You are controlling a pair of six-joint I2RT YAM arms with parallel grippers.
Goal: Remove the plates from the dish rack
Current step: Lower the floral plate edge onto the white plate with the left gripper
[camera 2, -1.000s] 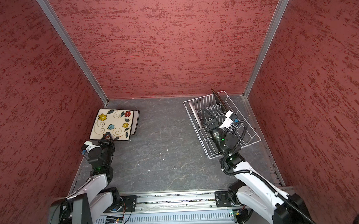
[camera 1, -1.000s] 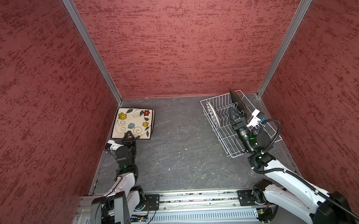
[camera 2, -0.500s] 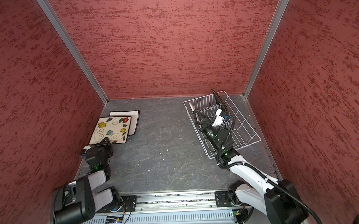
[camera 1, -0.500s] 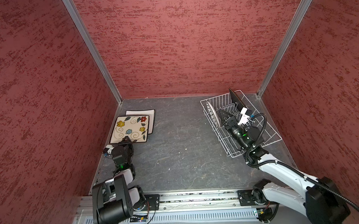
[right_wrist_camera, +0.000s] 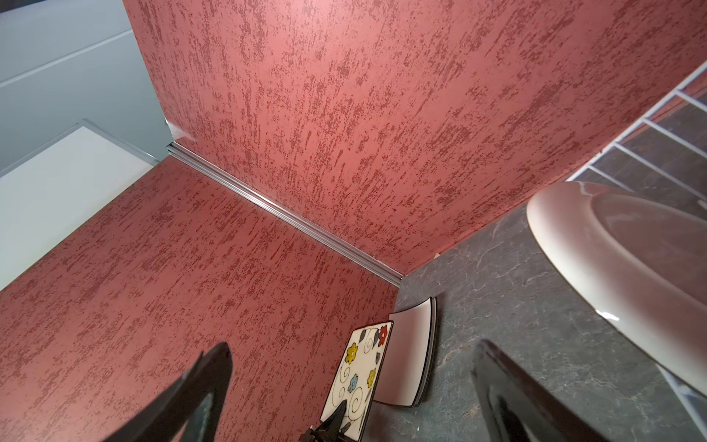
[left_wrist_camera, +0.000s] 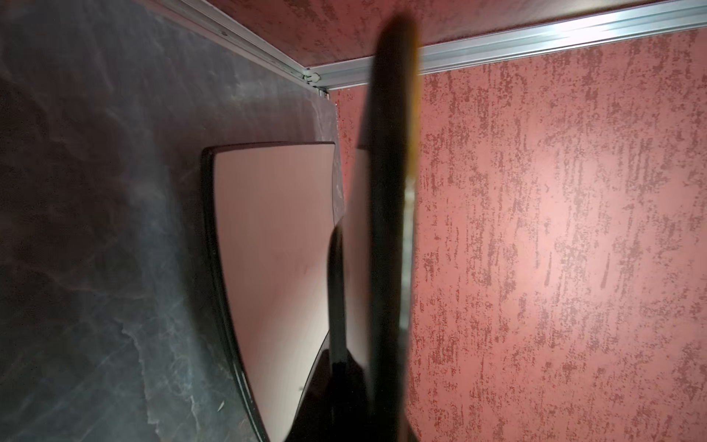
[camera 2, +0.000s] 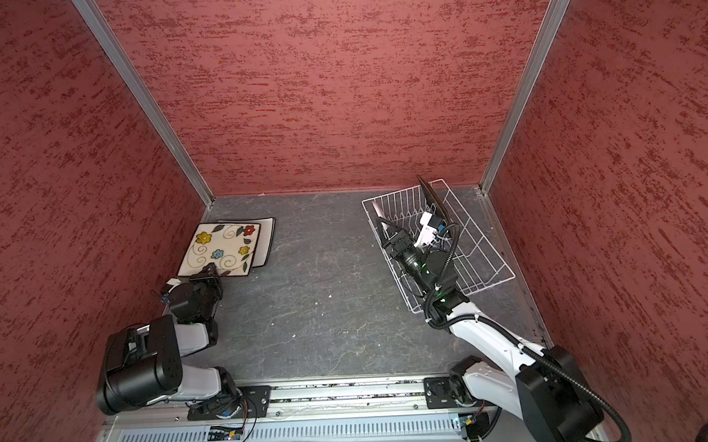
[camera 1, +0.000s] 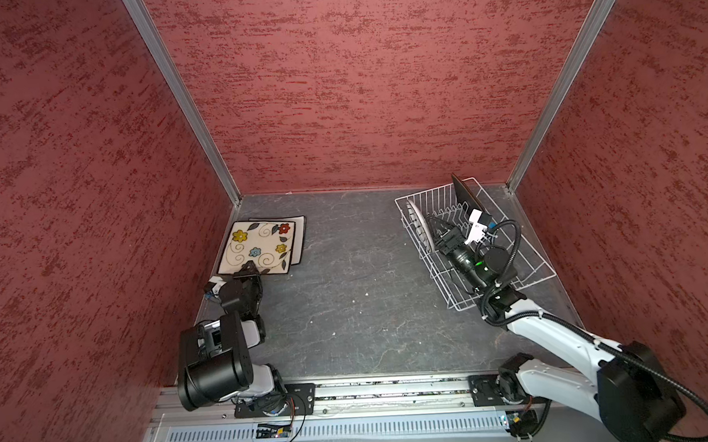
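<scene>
Plates in two places. On edge in the dish rack [camera 1: 529, 265] stands the round white plate [camera 1: 420, 223], at the rack's 10 o'clock corner in both top views. At the rack's 12 o'clock end the glossy black plate [camera 1: 465, 195] leans upright. Above the rack hovers the right gripper [camera 2: 386, 227], jaws spread wide. The round plate is at 9 o'clock of the tips, just beside them. In the right wrist view its rim runs outside the gap, past one finger [right_wrist_camera: 509, 398]. The gap itself frames red wall, floor and the far plates. Contact with that finger: cannot tell.

At 10 o'clock of the grey floor [camera 1: 355, 280], near the left wall [camera 1: 93, 202], the floral plate [camera 1: 258, 245] is held up in the air. It overlaps a plain cream plate [camera 1: 300, 235], whose 12 and 3 o'clock edges stick out from under it. At the floral plate's 6 o'clock edge is the left gripper [camera 1: 247, 269], jaws pressed together on that rim. The left wrist view shows the dark rim edge-on, blurred and close to the lens, with the cream plate beyond. Rack and stack are well apart, the rack at 2 o'clock of the floor.
</scene>
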